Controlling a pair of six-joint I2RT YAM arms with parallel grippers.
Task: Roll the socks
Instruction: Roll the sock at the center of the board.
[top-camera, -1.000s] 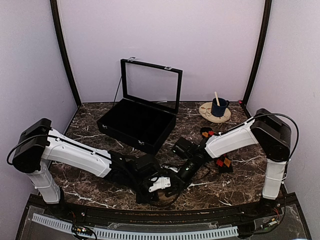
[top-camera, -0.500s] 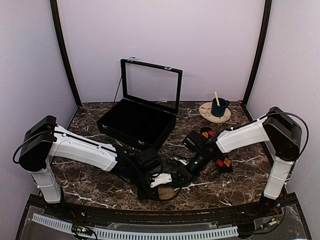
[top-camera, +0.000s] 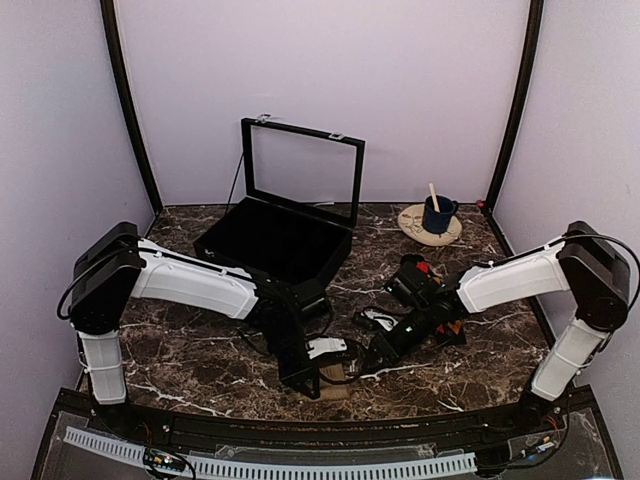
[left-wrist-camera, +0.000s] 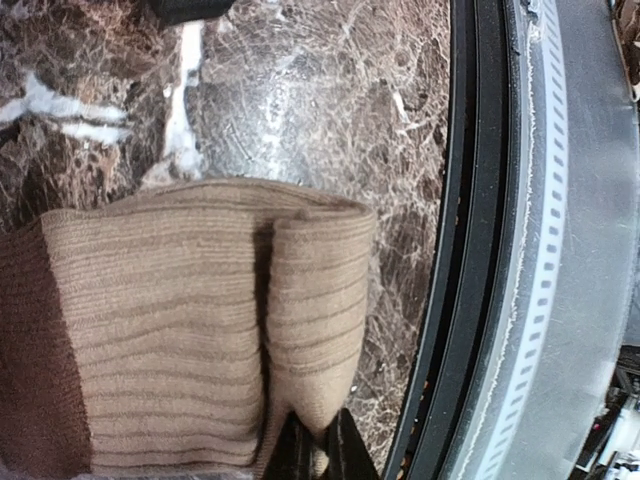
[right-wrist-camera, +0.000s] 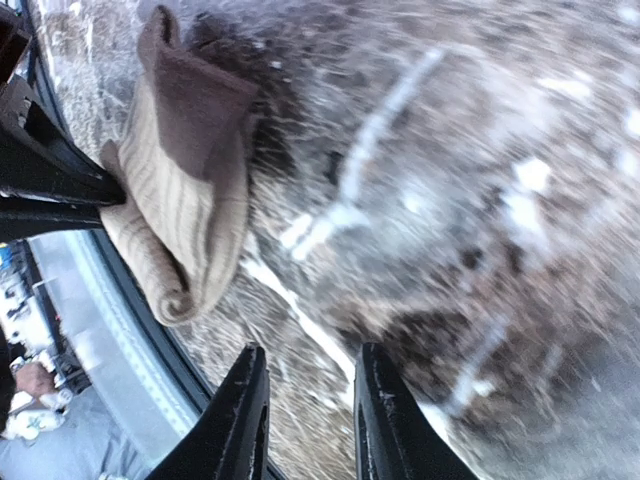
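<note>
One sock (left-wrist-camera: 190, 320) lies tan side up at the table's near edge, its right edge folded over into a thick roll. My left gripper (left-wrist-camera: 318, 452) is shut on the bottom of that fold. From above, the same sock (top-camera: 338, 390) is only a small tan patch under the left gripper (top-camera: 330, 376). In the right wrist view the sock (right-wrist-camera: 180, 220) is at upper left, with the left gripper's fingers (right-wrist-camera: 50, 190) on it. My right gripper (right-wrist-camera: 310, 405) hangs open and empty over bare marble, just right of the sock. The other sock (top-camera: 448, 325), black with orange diamonds, lies under the right forearm.
An open black box (top-camera: 275, 245) with its lid raised stands at the back centre. A blue cup (top-camera: 437, 213) with a stick rests on a round plate (top-camera: 418, 232) at the back right. The table's black front rail (left-wrist-camera: 470, 250) runs right beside the held sock.
The right gripper has drawn back to the right, away from the tan sock. The left arm has swung right, still pinching the sock near the front edge.
</note>
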